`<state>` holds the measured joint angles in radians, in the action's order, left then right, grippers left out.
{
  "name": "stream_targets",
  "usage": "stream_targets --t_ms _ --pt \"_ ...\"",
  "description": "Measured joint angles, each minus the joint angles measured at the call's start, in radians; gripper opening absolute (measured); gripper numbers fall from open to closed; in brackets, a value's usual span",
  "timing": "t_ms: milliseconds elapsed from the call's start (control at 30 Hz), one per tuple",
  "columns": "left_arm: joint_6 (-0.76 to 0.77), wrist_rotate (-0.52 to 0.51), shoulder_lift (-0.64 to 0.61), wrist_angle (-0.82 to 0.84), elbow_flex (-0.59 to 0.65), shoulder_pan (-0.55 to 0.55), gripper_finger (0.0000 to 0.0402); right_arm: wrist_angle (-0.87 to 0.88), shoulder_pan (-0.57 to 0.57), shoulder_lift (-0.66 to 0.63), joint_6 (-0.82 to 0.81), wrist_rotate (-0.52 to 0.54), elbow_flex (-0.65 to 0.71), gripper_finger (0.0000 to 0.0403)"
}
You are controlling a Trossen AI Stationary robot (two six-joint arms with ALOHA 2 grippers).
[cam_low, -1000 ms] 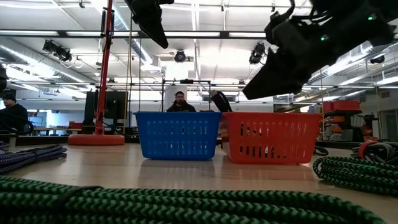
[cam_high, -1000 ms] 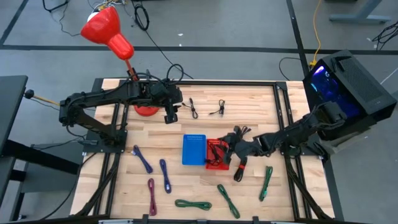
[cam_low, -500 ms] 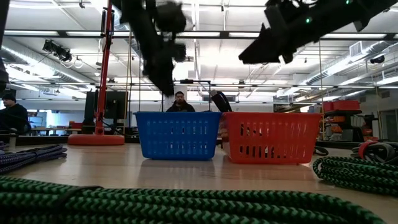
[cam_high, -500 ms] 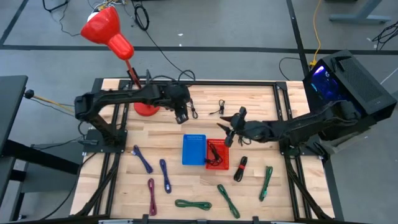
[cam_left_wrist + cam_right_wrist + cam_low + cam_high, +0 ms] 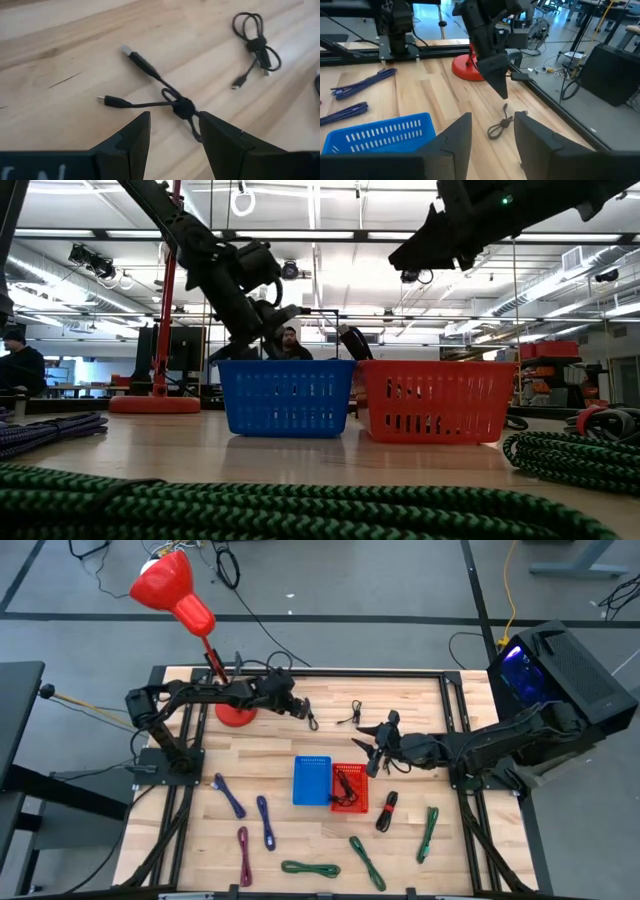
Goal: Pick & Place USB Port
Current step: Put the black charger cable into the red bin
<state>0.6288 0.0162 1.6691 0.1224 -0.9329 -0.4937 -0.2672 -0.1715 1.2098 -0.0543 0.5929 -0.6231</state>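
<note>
A bundled black USB cable (image 5: 175,102) lies flat on the wooden table near its far edge; I also see this cable (image 5: 311,716) in the high view. My left gripper (image 5: 172,137) hangs open just above it, slanting down, with a finger to either side of the bundle. It touches nothing. A second black cable (image 5: 350,713) lies to the right. My right gripper (image 5: 368,752) hovers open and empty above the far end of the red basket (image 5: 350,788). The blue basket (image 5: 312,780) stands next to the red one.
A red lamp stands with its base (image 5: 236,716) at the far left. Purple cables (image 5: 230,795), a maroon one (image 5: 243,855), green ones (image 5: 310,867) and a black-and-red one (image 5: 386,810) lie along the near half. A black cable (image 5: 345,783) lies inside the red basket.
My left gripper has come down from high over the table toward the black cable, moving a little toward the table's right and far edges and rolling about its axis. My right gripper has risen from over the red basket and gone toward the far edge. Both have stayed open.
</note>
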Motion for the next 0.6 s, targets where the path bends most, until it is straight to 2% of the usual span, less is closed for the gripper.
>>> stream_targets --t_ms 133,267,433,600 --pt "0.055 -0.002 0.0 -0.004 0.0 0.019 0.0174 0.0 0.0 0.0 0.014 -0.004 0.0 0.0149" --pt "0.1 -0.047 0.017 -0.028 -0.001 0.055 0.0174 -0.003 0.0 0.0 0.025 -0.005 0.0 0.0149" --pt "0.145 -0.05 0.09 -0.077 -0.002 0.085 0.0174 -0.004 0.0 0.0 0.03 -0.011 0.0 0.0149" --pt "0.177 -0.066 0.153 -0.083 -0.019 0.08 0.0174 -0.003 0.0 0.0 0.027 -0.073 0.0 0.0149"
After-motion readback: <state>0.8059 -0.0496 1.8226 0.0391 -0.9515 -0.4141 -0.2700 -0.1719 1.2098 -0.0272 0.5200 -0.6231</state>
